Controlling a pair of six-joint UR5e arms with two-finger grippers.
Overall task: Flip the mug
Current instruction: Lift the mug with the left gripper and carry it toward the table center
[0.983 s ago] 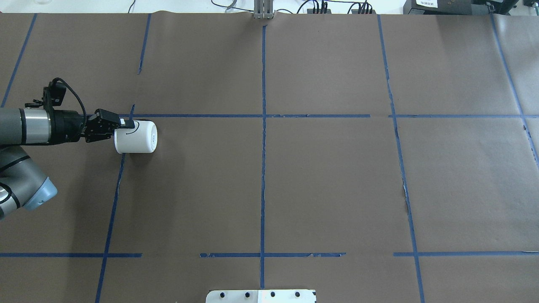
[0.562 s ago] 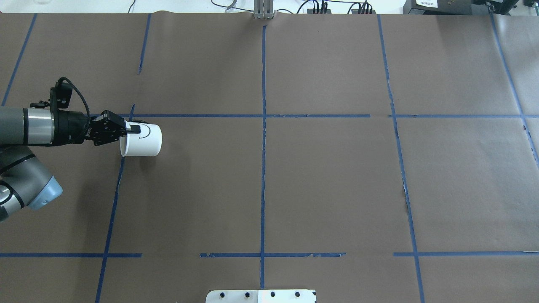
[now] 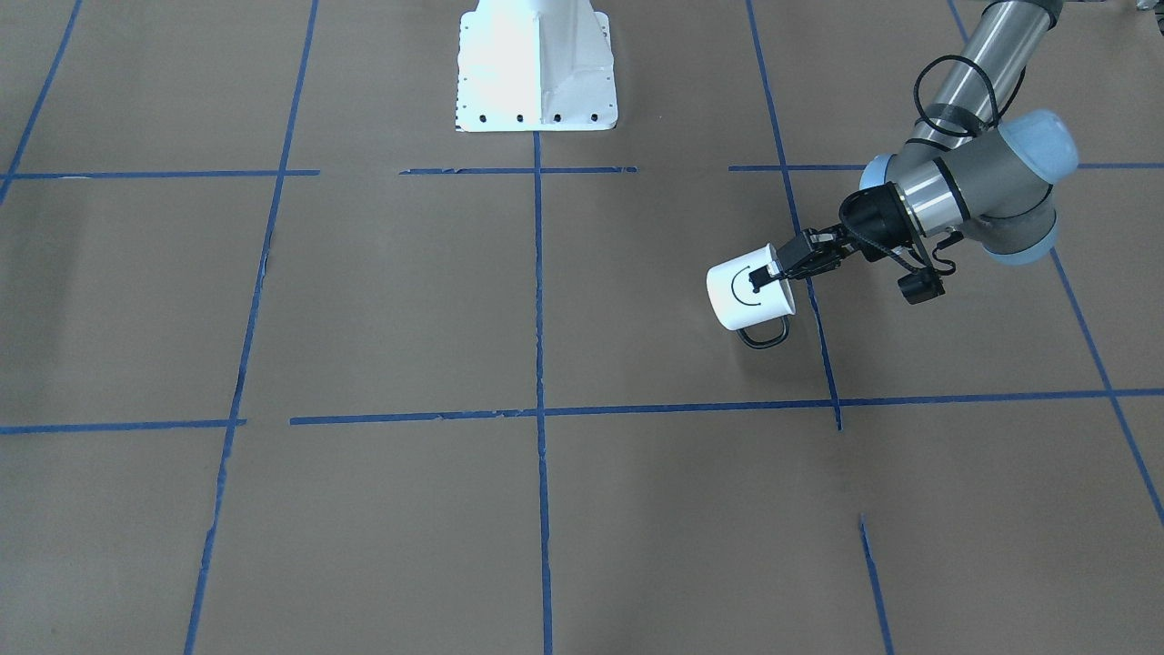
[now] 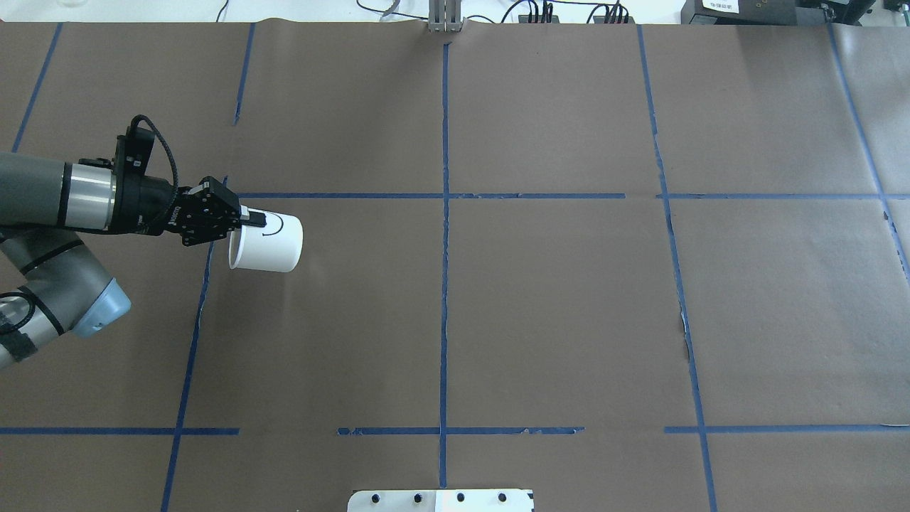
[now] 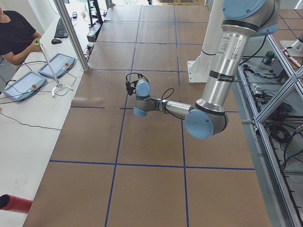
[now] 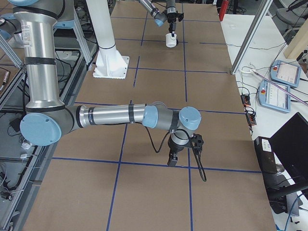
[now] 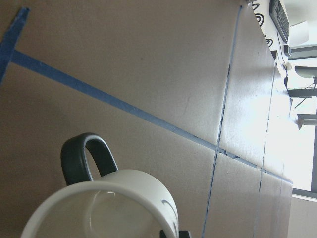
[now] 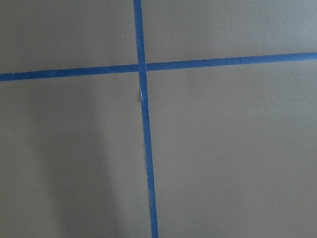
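The white mug [image 4: 269, 243] with a black smiley line on its side hangs above the brown table, lying sideways with its open rim toward the arm. My left gripper [image 4: 249, 217] is shut on the mug's rim. In the front-facing view the mug [image 3: 747, 296] shows its black loop handle [image 3: 764, 336] hanging below it, and the left gripper [image 3: 768, 273] pinches its upper edge. The left wrist view looks into the mug's pale inside [image 7: 114, 208]. My right gripper [image 6: 172, 161] shows only in the exterior right view, low over the table, and I cannot tell whether it is open or shut.
The table is covered in brown paper with a grid of blue tape lines [image 4: 443, 249]. The white robot base plate [image 3: 536, 68] stands at the robot's edge. An operator [image 5: 16, 33] sits beyond the table's far side with control tablets [image 5: 57, 65].
My left gripper has moved right along the table with the mug in it and risen slightly. The mug has turned a little, so its rim shows more.
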